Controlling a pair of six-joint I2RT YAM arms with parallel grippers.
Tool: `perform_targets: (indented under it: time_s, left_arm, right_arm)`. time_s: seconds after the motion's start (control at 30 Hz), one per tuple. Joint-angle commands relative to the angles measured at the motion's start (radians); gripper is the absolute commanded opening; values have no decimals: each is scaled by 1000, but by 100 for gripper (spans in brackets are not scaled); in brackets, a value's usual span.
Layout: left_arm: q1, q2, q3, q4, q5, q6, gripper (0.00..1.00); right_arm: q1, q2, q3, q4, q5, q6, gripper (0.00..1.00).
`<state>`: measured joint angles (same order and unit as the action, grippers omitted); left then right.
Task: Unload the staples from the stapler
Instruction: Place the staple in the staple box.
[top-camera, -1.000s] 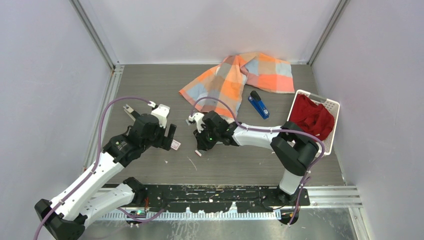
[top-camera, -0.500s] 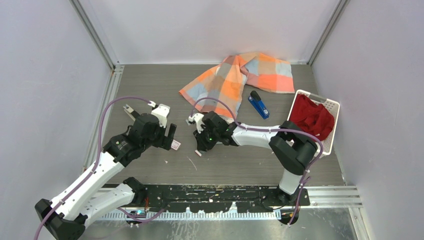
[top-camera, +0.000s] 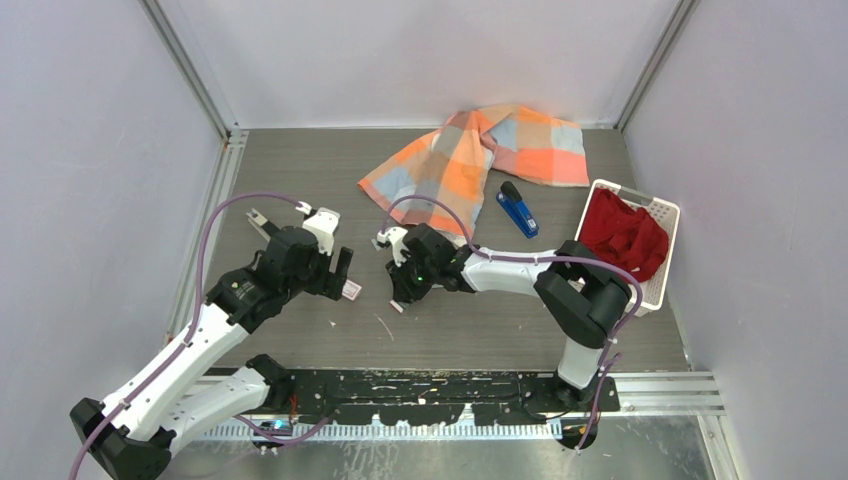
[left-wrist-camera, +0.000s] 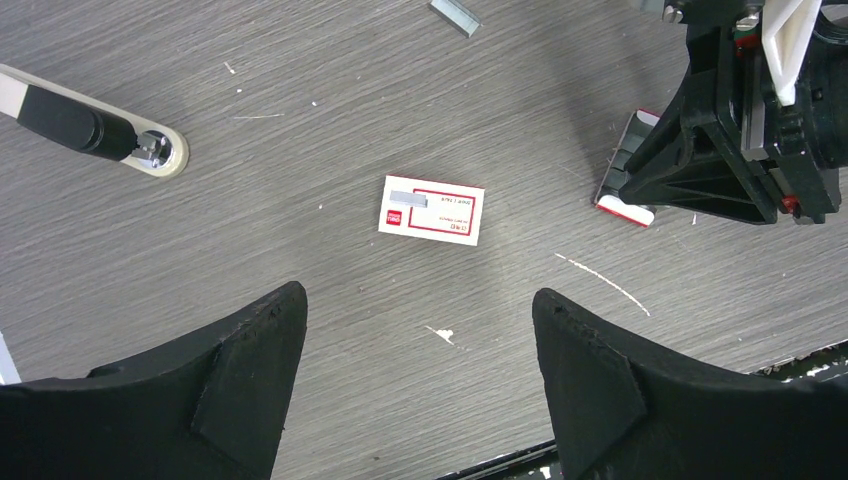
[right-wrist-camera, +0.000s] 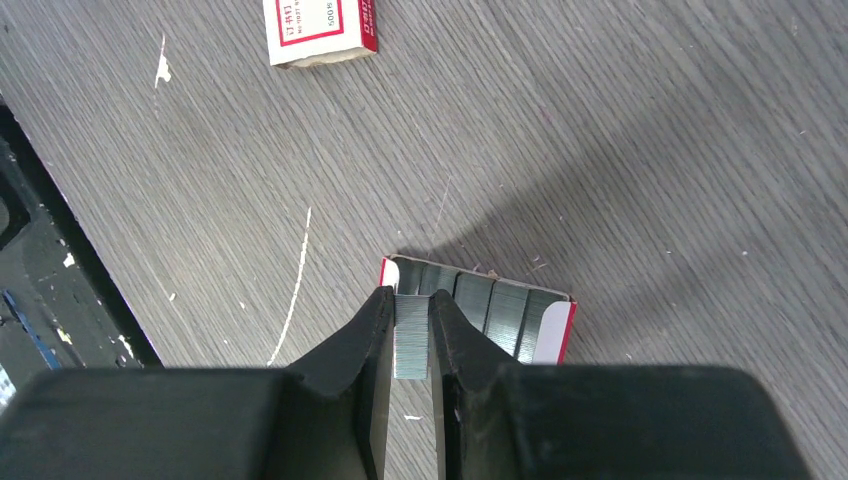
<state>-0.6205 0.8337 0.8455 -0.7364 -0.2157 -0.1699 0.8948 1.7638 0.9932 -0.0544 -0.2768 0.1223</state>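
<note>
Back: cloth (top-camera: 470, 160) at rear centre of the worktop (top-camera: 290, 170); stapler (top-camera: 518, 210) just beside its right edge.
Right: basket (top-camera: 662, 212) at the worktop's right edge, garment (top-camera: 622, 235) in it; stapler between cloth and basket.
Centre: tray (right-wrist-camera: 520, 320) under the right pincer (right-wrist-camera: 410, 320); staples (right-wrist-camera: 411, 340) between its fingers, at one end of the tray.
Left: packet (left-wrist-camera: 432, 209) left of the tray, below the left pincer (left-wrist-camera: 418, 300); a strip (left-wrist-camera: 407, 199) on it.

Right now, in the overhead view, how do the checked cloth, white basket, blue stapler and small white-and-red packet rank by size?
Largest to smallest:
1. checked cloth
2. white basket
3. blue stapler
4. white-and-red packet, clearly the smallest
</note>
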Motion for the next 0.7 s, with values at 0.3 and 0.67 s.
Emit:
perform_targets:
  time_s: [0.3, 0.67]
  left_arm:
    - [7, -2, 21, 48, 10, 17, 83]
    - [7, -4, 21, 48, 13, 17, 83]
  right_arm:
    - [4, 6, 14, 53, -11, 26, 16]
    - [4, 14, 18, 47, -8, 21, 16]
